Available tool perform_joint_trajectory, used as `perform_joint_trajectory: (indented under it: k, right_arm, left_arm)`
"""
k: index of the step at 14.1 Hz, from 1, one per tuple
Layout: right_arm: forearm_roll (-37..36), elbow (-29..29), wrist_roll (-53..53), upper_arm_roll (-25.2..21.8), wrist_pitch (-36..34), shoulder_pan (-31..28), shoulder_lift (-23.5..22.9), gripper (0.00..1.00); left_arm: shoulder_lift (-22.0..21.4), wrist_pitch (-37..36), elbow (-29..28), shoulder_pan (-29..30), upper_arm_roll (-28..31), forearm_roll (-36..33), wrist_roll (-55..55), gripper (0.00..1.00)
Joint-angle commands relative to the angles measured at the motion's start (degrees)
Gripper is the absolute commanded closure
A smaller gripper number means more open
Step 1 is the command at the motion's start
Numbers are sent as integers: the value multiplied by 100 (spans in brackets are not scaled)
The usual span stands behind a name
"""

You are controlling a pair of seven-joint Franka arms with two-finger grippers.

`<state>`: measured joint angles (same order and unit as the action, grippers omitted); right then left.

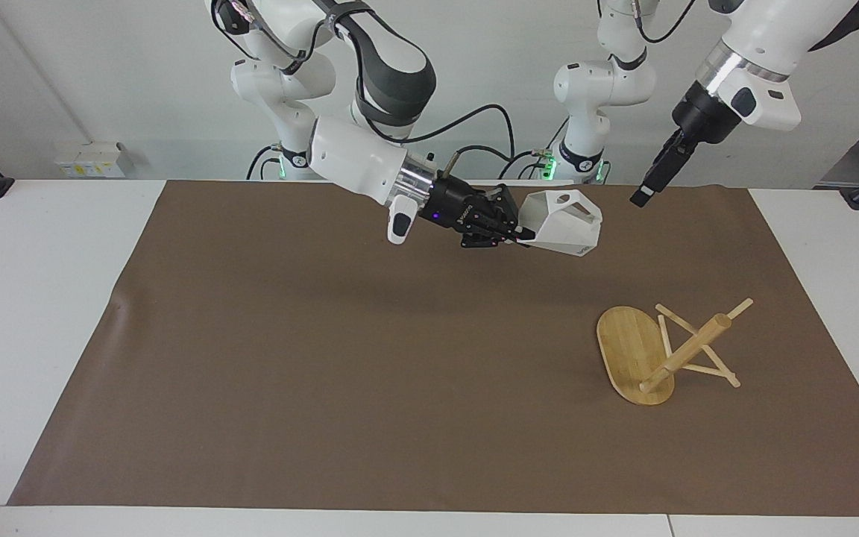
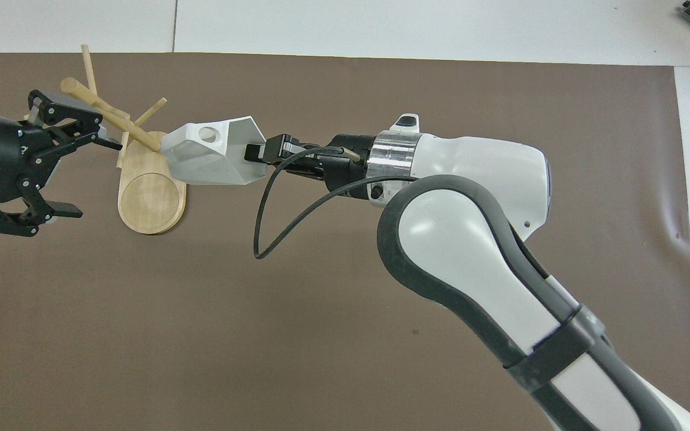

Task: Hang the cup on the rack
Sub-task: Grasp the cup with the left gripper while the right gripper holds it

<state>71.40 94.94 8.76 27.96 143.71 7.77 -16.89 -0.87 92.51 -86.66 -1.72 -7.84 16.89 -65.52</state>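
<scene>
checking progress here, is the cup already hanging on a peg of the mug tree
No: the white faceted cup is up in the air in the right claw, clear of the bamboo mug tree standing upright on the brown mat.

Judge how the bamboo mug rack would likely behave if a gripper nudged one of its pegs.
The rack looks stiff: solid bamboo base, thick post. It probably tips easily, since the pegs stick well out past the oval base. The thin peg sticks seem its weakest part and might flex or snap. It is likely light enough to slide on the brown mat.
</scene>
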Motion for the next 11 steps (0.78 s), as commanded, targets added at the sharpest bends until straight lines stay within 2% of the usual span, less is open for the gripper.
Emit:
perform_joint_trajectory:
  k: [1,5,7,11]
  right_arm:
    - [111,-213,-128,105,96,-39,-131,100]
    - [85,-222,-146,114,96,-30,-131,100]
    - [85,-222,-146,122,96,-21,-131,100]
    - [41,-230,-216,377,429,-21,-201,100]
  left_arm:
    - [244,196,35,75,19,289,-915,0]
    - [473,285,70,128,28,543,-1865,0]
    - [640,293,236,215,46,885,-2323,0]
    - [755,285,237,269,11,1282,-2641,0]
